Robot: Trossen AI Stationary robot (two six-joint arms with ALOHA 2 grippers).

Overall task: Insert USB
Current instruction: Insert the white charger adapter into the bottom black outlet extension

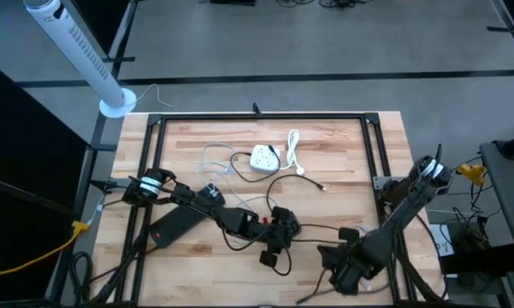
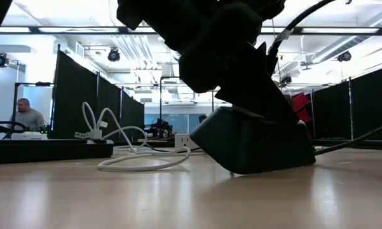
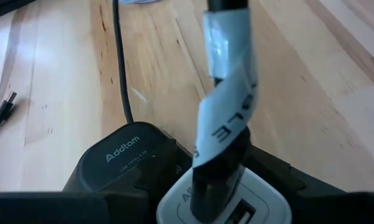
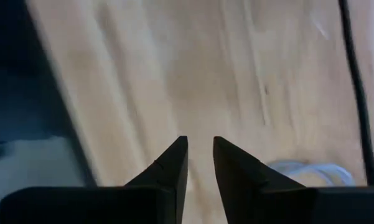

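My left gripper (image 1: 280, 228) reaches over the table's middle and is shut on a white charger block (image 3: 224, 208). A black USB plug (image 3: 216, 183) sticks into the block's face. Its cable rises away, wrapped in a white label (image 3: 227, 93). Just behind the block lies a black Addtam charger (image 3: 124, 155). A second loose black USB plug (image 3: 6, 107) lies on the wood, apart from both grippers. My right gripper (image 4: 199, 146) hangs over bare wood near the table's front edge, pointing down. Its fingers stand a narrow gap apart with nothing between them. My left gripper has the white charger block between its two fingers, slanting down from the table's left. The picture's lower edge cuts off the sides (image 3: 174, 210) where the fingers meet it. The plugged-in cable stands up out of the block's face.
A white power cube (image 1: 263, 158) and a coiled white cable (image 1: 292, 152) lie at the table's far middle. Black cables (image 1: 325, 229) cross the wood between the arms. A flat black strip (image 1: 175, 227) lies under the left arm. A black frame (image 1: 372, 154) borders the table.
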